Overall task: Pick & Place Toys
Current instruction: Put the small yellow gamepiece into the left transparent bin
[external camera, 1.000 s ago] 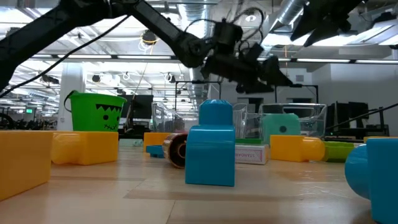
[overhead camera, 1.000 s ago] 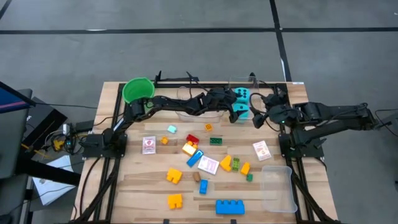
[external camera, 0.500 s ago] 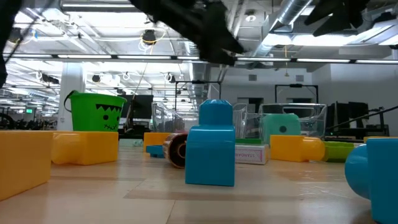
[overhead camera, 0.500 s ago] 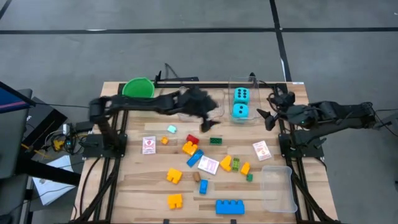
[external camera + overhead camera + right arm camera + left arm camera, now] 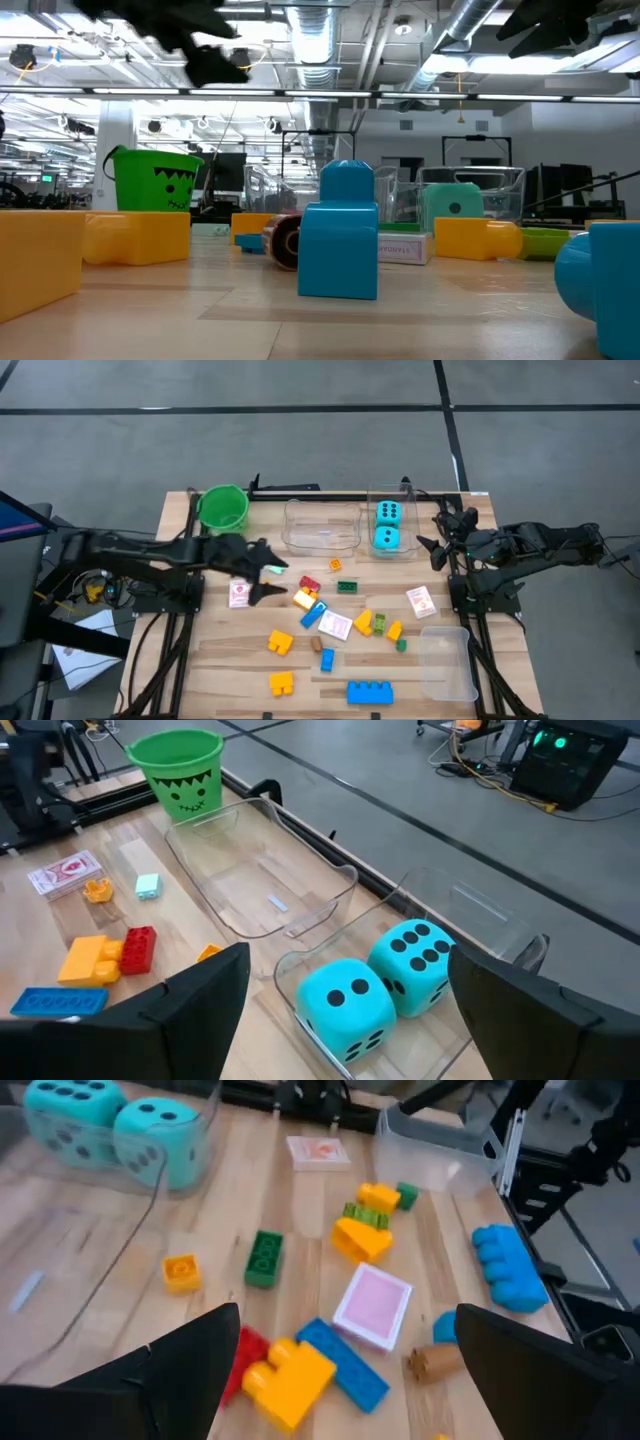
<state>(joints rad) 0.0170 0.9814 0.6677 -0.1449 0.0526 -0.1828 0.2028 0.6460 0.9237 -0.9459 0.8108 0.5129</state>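
Two cyan dice (image 5: 386,526) sit in a clear tub (image 5: 405,553) at the far right of the table, also seen in the right wrist view (image 5: 385,980). Small blocks lie loose on the wood: a red one (image 5: 309,584), yellow ones (image 5: 279,643), a long blue one (image 5: 369,692). There are also pink-and-white cards (image 5: 335,626) (image 5: 239,593). My left gripper (image 5: 270,582) hangs open above the table's left part, over the pink card (image 5: 372,1304), touching nothing. My right gripper (image 5: 428,540) hangs open at the right edge, beside the dice tub, holding nothing.
A green bucket (image 5: 222,507) stands at the far left. A second clear tub (image 5: 322,527) sits beside the dice tub. A third tub (image 5: 447,660) lies at the near right. In the low view a blue block (image 5: 340,235) stands close to the front.
My left gripper has drawn back fast from the dice tub toward the table's left edge, staying high above the wood. Both dice stay in the tub. My right gripper has backed off a little toward the right edge.
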